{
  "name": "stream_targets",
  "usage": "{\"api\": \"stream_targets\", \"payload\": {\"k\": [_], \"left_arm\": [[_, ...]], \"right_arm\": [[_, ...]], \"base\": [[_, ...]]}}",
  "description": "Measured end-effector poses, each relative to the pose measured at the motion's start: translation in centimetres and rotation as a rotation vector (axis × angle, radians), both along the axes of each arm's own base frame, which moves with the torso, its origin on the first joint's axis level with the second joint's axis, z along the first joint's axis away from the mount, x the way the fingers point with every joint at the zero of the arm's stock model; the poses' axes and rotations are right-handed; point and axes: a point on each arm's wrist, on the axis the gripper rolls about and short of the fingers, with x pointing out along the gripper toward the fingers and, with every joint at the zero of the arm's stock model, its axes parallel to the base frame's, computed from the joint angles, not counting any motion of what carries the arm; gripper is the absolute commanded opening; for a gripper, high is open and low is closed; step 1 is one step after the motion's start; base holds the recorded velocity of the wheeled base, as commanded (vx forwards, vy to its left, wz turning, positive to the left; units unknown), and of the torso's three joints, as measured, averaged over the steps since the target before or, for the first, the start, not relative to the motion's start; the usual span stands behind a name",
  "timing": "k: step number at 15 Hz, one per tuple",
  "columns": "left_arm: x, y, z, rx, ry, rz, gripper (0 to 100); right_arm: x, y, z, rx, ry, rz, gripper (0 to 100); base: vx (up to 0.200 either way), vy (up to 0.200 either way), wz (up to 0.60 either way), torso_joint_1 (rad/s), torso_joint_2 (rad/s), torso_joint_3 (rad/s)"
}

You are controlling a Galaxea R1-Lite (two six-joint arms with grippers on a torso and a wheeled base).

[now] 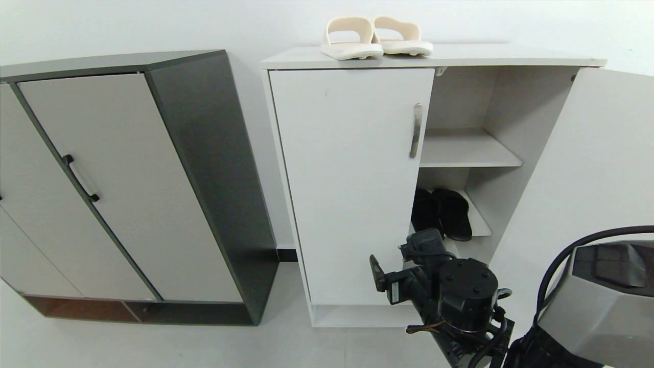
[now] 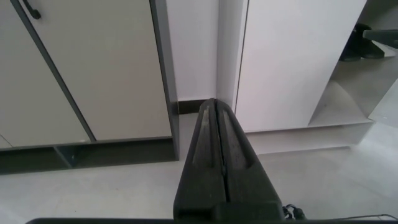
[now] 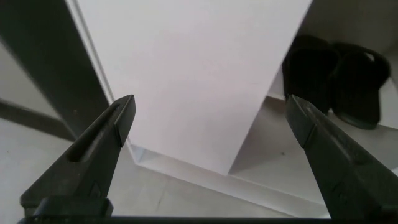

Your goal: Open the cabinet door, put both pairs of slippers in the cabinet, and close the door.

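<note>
The wall (image 1: 102, 25) at the back is plain and white. The floor (image 1: 168, 347) is pale grey and smooth. A tall dark grey cabinet (image 1: 209, 168) stands against the wall. Its door (image 1: 122, 194) is light grey and shut, and it has a small black handle (image 1: 80, 178). Under the door is a low open space (image 1: 82, 309) that looks brown inside. A dark strip (image 1: 287, 254) runs along the bottom of the wall, just beside the cabinet. The light is soft and even, with no hard shadows.
</note>
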Motion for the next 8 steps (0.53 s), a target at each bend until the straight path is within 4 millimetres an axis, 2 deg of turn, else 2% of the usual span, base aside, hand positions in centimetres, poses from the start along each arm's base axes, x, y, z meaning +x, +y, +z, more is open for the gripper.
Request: {"api": "stream_targets", "payload": {"k": [3, 8], "left_arm": [[0.00, 0.00, -0.02, 0.000, 0.002, 0.000, 0], [0.00, 0.00, 0.00, 0.000, 0.000, 0.000, 0]], "right_arm": [[-0.03, 0.07, -0.04, -0.001, 0.002, 0.003, 100], [0.04, 0.06, -0.06, 0.002, -0.001, 0.000, 100]], "base": [[0.000, 0.000, 0.00, 0.028, -0.22, -0.344], [0.000, 0.000, 0.00, 0.085, -0.52, -0.348]]}}
